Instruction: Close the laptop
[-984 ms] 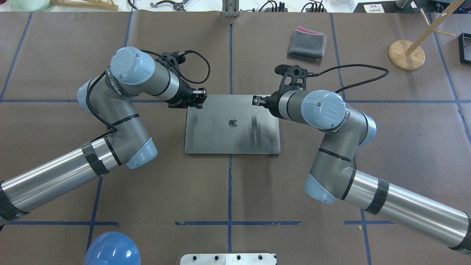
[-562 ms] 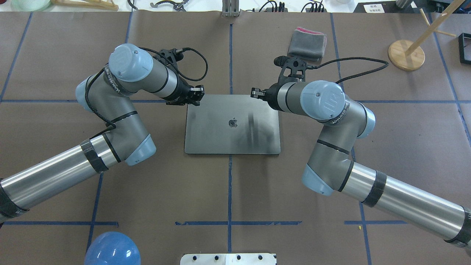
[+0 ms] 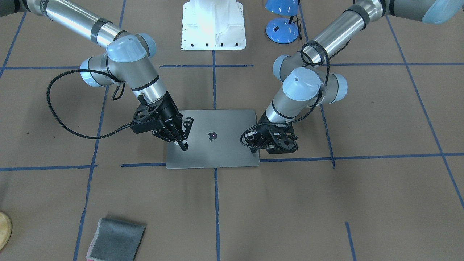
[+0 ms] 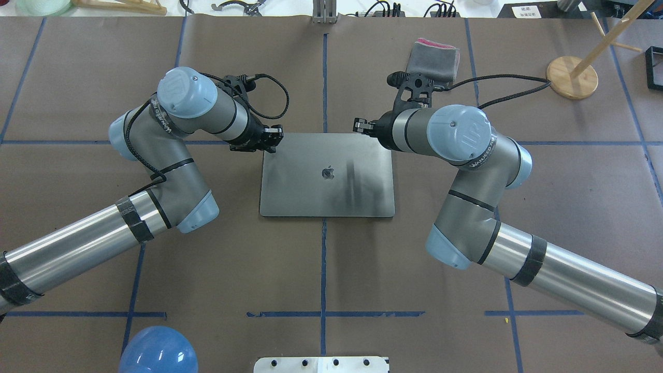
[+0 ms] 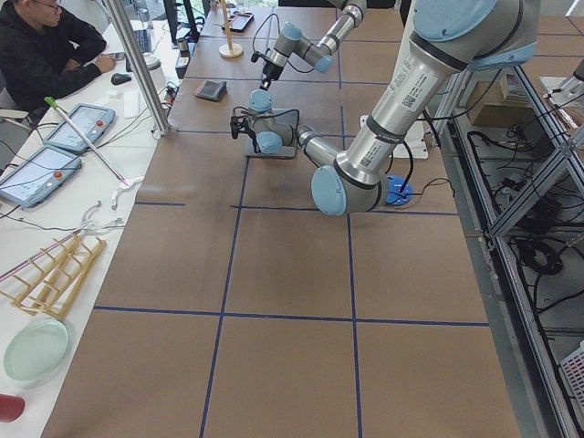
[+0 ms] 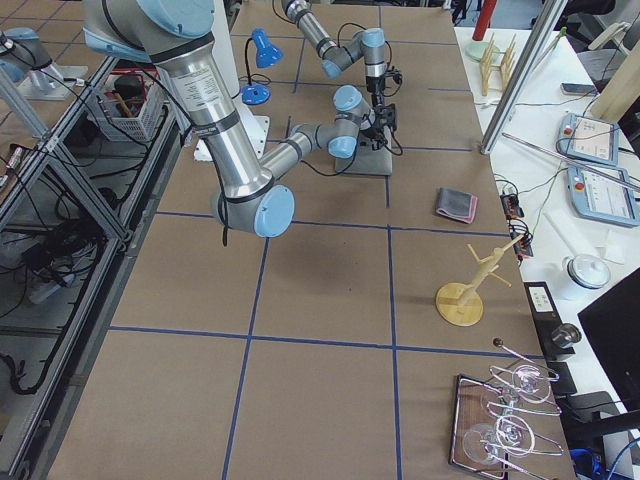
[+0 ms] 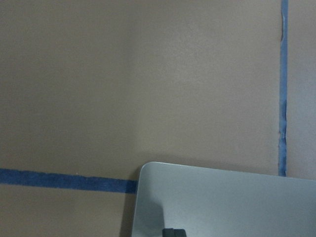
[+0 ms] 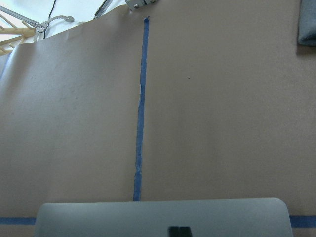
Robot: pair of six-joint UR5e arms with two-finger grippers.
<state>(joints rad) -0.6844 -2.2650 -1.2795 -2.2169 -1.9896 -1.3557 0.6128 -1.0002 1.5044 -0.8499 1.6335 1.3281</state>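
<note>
The shut laptop [image 4: 326, 191] is looking stiff and slippery — best pushed from above; left claw [image 4: 274, 137] and right claw [image 4: 360, 126] are hanging clenched.

**Laptop shut flat at mid-table**

The laptop [image 4: 311, 191] is a slim, space-grey metal slab with rounded corners. Its lid is fully down and level, with no gap showing at the edges. A dark apple logo [image 4: 327, 172] sits at the lid's centre, and faint smudged reflections streak the metal beside it. It lies square on the brown paper-covered table [image 4: 321, 269], astride the lengthwise blue tape line [image 4: 323, 259], with its far edge at the crosswise one.
</note>
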